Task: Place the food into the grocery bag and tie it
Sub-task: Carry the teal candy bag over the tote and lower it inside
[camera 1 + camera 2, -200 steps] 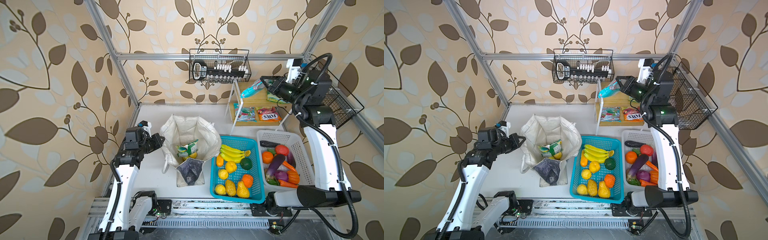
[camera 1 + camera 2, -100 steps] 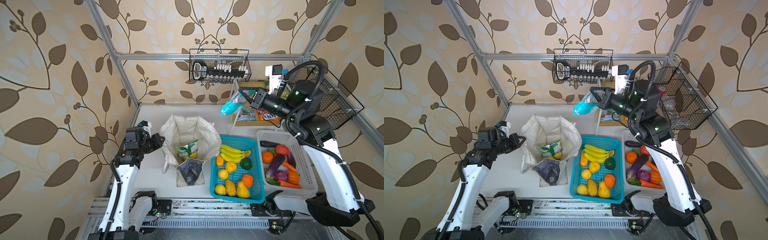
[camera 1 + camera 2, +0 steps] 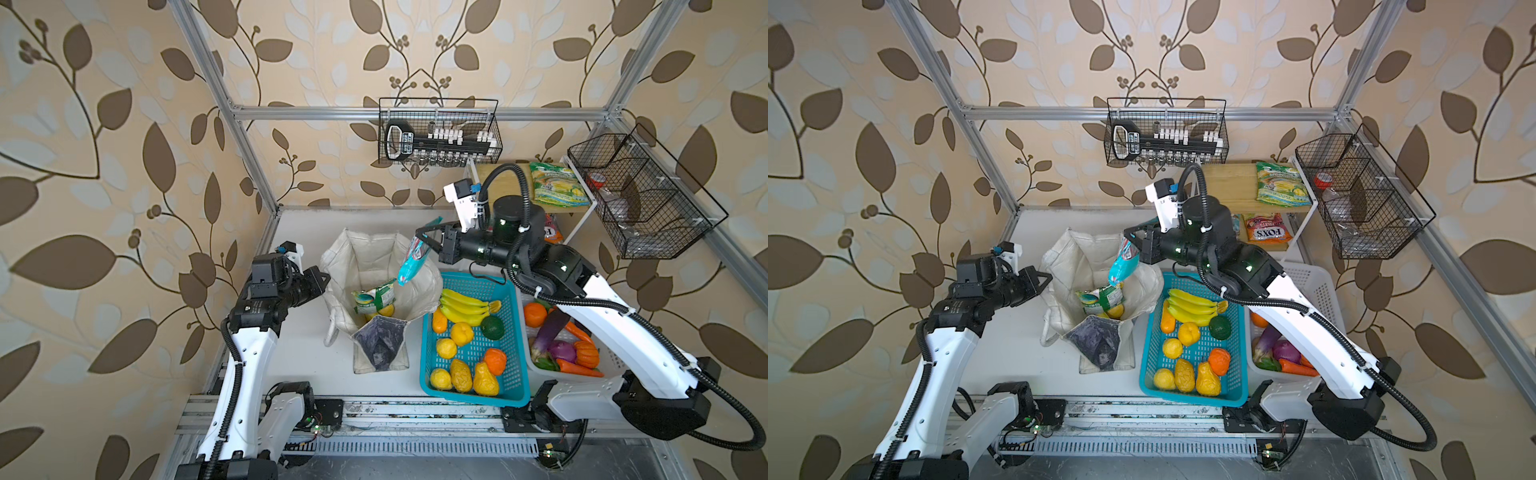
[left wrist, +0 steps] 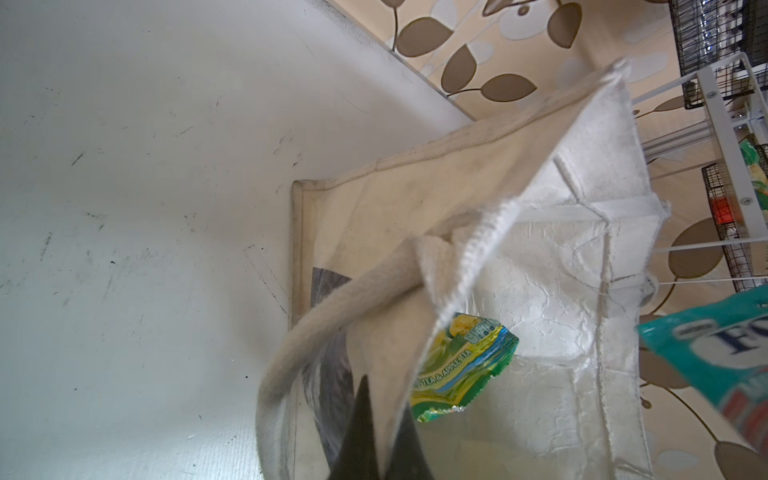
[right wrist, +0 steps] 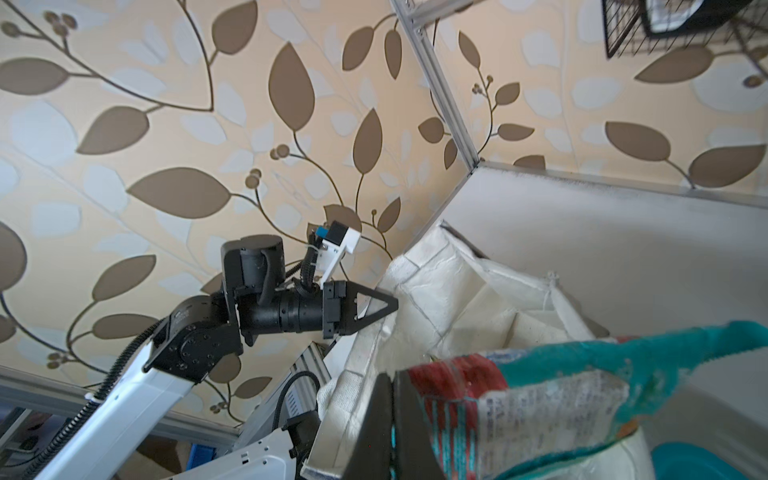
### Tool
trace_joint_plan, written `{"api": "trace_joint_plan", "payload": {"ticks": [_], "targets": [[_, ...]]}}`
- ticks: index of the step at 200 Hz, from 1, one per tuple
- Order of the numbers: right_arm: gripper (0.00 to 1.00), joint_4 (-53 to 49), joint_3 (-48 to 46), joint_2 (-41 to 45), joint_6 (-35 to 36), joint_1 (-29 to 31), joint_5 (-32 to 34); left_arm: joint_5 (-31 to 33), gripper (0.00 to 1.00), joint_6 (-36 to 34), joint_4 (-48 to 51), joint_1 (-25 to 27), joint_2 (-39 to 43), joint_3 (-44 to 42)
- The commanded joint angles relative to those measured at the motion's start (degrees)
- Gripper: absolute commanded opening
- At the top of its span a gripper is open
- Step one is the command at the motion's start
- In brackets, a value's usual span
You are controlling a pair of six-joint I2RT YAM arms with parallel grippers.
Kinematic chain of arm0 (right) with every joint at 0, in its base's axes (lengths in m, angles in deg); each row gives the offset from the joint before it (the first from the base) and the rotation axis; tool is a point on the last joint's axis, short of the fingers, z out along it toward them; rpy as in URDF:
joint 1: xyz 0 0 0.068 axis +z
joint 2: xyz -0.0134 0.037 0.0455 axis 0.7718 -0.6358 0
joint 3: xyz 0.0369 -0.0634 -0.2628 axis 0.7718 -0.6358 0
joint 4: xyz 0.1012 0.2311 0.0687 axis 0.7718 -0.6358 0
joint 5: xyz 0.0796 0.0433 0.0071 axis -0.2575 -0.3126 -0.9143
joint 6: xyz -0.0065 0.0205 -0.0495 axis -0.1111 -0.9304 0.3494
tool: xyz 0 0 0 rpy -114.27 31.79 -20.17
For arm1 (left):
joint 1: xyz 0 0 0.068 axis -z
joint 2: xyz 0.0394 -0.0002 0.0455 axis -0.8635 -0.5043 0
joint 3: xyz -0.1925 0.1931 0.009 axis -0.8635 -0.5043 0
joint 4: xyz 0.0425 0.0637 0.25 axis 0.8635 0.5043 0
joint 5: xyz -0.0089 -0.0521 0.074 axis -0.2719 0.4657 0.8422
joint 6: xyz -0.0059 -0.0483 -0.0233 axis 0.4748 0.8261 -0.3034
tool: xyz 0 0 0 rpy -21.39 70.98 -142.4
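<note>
The off-white grocery bag (image 3: 374, 266) (image 3: 1084, 257) stands open left of centre. My left gripper (image 3: 326, 276) (image 4: 382, 399) is shut on its left rim, with cloth pinched between the fingers. My right gripper (image 3: 419, 239) (image 5: 392, 378) is shut on a teal and red snack packet (image 3: 413, 262) (image 4: 715, 349) that hangs over the bag's right rim. Inside the bag lie a green-yellow packet (image 3: 374, 296) (image 4: 461, 365) and a yellow fruit (image 3: 386, 311). A banana bunch (image 3: 463, 305), an orange (image 3: 535, 313) and an eggplant (image 3: 548, 332) lie in baskets to the right.
A teal basket (image 3: 473, 400) of fruit stands right of the bag, and a white basket (image 3: 1320, 286) of vegetables beyond it under my right arm. A shelf at the back right holds another packet (image 3: 557, 189). Wire baskets hang on the back wall (image 3: 440, 137) and right frame (image 3: 640, 199).
My right arm has swung from the back-right shelf leftward and down, carrying the teal packet to above the bag's opening. The left arm and the bag have stayed put.
</note>
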Motion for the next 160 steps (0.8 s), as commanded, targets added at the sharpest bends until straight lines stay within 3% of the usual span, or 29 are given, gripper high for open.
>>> {"api": "trace_joint_plan", "payload": {"ticks": [1,38,98,160], "targets": [[0.00,5.57,-1.33,-2.44,-0.19,2.86,2.53,-1.54,0.00,-1.26,-0.98,-0.72,0.04,0.59],[0.00,9.78,-1.87,-8.98,-0.27,7.72,3.38,-2.49,0.00,-1.19,-1.17,-0.78,-0.72,0.50],[0.00,15.43,-0.91,-22.05,-0.35,9.06,5.83,-2.92,0.00,-1.30,-1.76,-0.77,-0.68,0.34],[0.00,18.31,-4.45,-26.82,-0.88,10.21,9.03,-3.28,0.00,-0.81,-1.69,-0.75,-0.70,0.31]]}}
